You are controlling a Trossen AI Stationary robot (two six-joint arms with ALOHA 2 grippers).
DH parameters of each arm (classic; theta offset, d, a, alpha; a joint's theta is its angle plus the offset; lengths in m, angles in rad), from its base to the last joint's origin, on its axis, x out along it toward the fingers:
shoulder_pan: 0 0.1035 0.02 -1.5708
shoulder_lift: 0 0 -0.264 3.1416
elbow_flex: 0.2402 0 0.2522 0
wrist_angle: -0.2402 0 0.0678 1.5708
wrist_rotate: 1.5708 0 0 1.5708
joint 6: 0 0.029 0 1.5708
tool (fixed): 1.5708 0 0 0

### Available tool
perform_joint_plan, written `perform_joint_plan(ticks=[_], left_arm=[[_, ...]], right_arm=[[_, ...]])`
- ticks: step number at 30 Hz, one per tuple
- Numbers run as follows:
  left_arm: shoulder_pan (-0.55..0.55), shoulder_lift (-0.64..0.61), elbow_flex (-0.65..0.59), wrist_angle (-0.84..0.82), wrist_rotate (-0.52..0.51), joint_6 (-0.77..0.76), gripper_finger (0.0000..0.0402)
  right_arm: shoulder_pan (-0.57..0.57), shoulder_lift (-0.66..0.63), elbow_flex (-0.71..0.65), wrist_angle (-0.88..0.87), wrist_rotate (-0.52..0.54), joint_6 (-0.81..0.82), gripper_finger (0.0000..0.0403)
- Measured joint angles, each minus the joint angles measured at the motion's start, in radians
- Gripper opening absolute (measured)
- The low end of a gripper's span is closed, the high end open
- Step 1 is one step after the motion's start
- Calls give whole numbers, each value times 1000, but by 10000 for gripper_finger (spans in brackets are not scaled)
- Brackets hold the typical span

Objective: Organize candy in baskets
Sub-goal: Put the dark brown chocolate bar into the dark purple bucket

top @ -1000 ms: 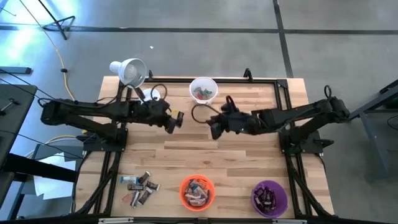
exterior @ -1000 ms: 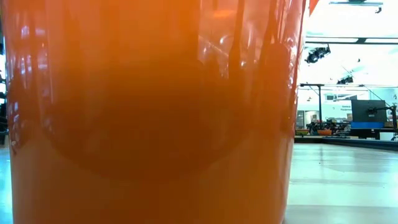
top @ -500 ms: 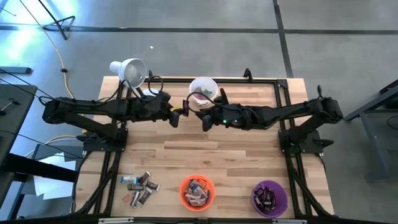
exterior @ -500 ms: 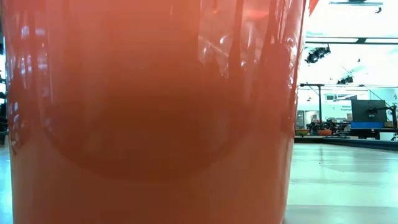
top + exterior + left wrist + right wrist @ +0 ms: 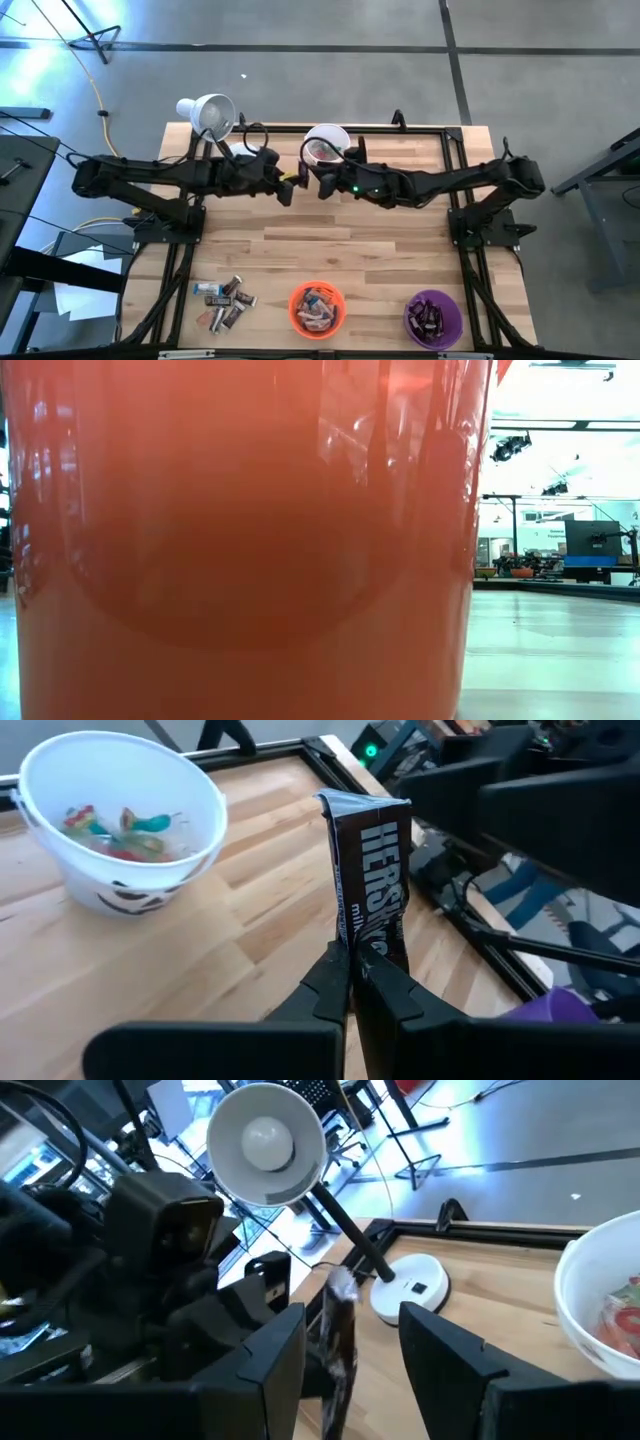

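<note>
Both arms have moved closer together, next to the white basket (image 5: 326,147) at the far side of the desk (image 5: 330,250). Left gripper (image 5: 352,982) has its jaws pinching a dark Hershey's bar (image 5: 372,880), held upright. Right gripper (image 5: 352,1330) has its jaws spread, one on each side of that bar. More candy (image 5: 226,296) lies on the near left of the desk, beside the orange basket (image 5: 317,309) and purple basket (image 5: 433,317).
</note>
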Motion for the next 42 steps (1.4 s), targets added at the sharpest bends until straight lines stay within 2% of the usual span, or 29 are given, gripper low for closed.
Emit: perform_joint_plan(ticks=[17,21,26,27,31,35,42], left_arm=[[-6,160,190,-65,-3,123,0],[-6,162,195,-70,-3,124,0],[-7,162,195,-68,-6,124,0],[-7,162,195,-68,-6,124,0],[-9,162,195,-68,-8,124,0],[-9,162,195,-68,-8,128,0],[-9,162,195,-68,-7,219,0]], right_arm=[[-1,4,0,38,-17,3,156],[2,4,0,40,-16,3,119],[1,4,0,38,-14,-3,23],[2,4,0,38,-13,-6,14],[2,4,0,36,-16,3,21],[2,4,0,36,-16,0,7],[2,4,0,35,-16,3,5]])
